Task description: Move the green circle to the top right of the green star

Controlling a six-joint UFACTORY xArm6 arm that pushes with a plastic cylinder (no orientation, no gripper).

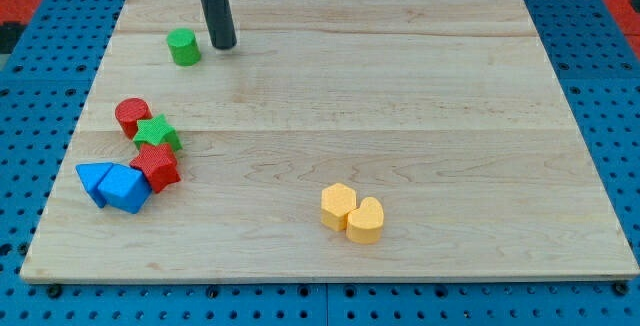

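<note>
The green circle (184, 47) stands near the view's top left of the wooden board (400, 116). My tip (224, 44) rests on the board just to the right of the green circle, a small gap apart. The green star (157, 133) lies lower at the left, touching a red circle (132, 116) above-left of it and a red block (157, 167) below it. The green circle is above and slightly right of the green star, well apart from it.
Two blue blocks (113, 186) sit at the left, touching the red block. A yellow hexagon (338, 205) and a yellow heart-like block (366, 220) sit together at the bottom centre. A blue pegboard (600, 86) surrounds the board.
</note>
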